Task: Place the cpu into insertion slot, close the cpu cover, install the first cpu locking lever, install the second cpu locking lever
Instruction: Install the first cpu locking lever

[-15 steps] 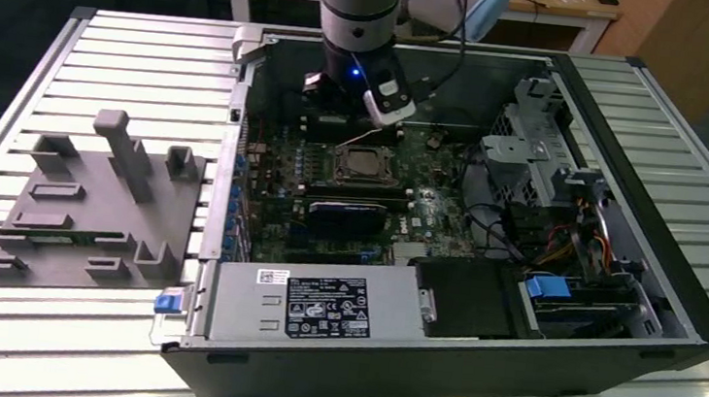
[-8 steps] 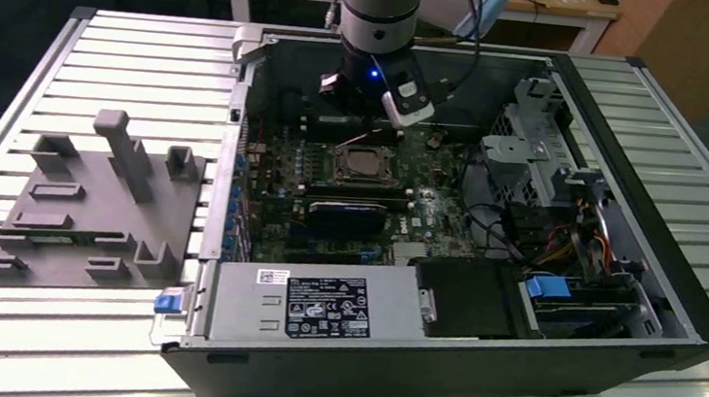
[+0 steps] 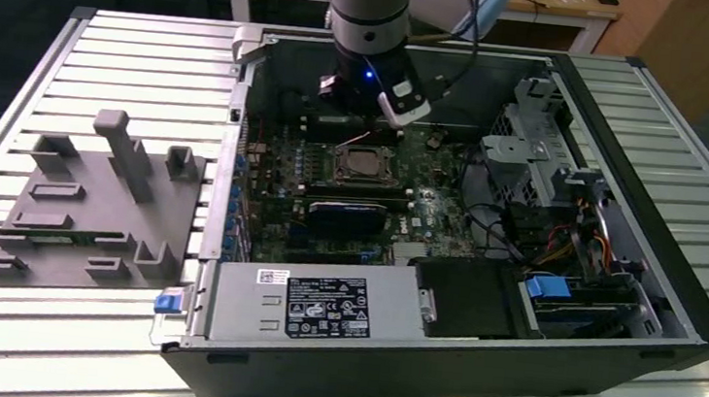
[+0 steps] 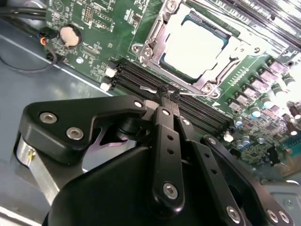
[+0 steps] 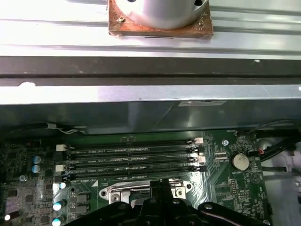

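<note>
The cpu, a flat square with a dull silver top, lies in the insertion slot on the green motherboard. The cpu cover, a silver metal frame, lies flat around it. A thin wire locking lever slants up from the slot's corner beside the memory slots. My gripper has its black fingers drawn together near that lever's free end. In the first wrist view the gripper sits right at the slot's metal rim. In the exterior view the arm reaches down into the open case just behind the slot.
Black memory slots lie close behind the gripper, with a coin battery beside them. The case wall rises behind. A power supply, a drive cage and cables crowd the case. A grey fixture sits outside on the exterior view's left.
</note>
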You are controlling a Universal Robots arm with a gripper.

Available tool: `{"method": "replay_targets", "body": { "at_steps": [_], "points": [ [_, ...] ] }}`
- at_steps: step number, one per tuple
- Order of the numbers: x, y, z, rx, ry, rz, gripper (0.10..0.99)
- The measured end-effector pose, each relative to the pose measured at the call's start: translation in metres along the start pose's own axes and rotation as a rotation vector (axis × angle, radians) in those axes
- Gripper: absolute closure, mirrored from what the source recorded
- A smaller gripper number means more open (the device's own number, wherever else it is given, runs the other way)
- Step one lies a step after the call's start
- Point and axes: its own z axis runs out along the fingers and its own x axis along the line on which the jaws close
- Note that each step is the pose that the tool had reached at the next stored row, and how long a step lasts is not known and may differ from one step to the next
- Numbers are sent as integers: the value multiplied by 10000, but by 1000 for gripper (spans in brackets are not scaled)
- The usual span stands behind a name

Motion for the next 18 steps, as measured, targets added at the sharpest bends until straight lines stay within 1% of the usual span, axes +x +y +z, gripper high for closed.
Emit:
{"method": "replay_targets", "body": {
  "at_steps": [2, 3, 5, 6, 7, 9, 14, 18],
  "points": [
    [61, -4, -4, -30, -262, -66, 980],
    [89, -8, 5, -46, -398, -100, 980],
    [95, -13, 19, -67, -438, -101, 980],
    [97, -16, 30, -125, -454, -31, 980],
    [98, -18, 36, -159, -466, 22, 980],
    [100, -21, 50, -202, -504, 183, 980],
    [105, -29, 81, -138, -649, 702, 980],
    [113, -21, 109, -87, -731, 989, 980]
  ]
}}
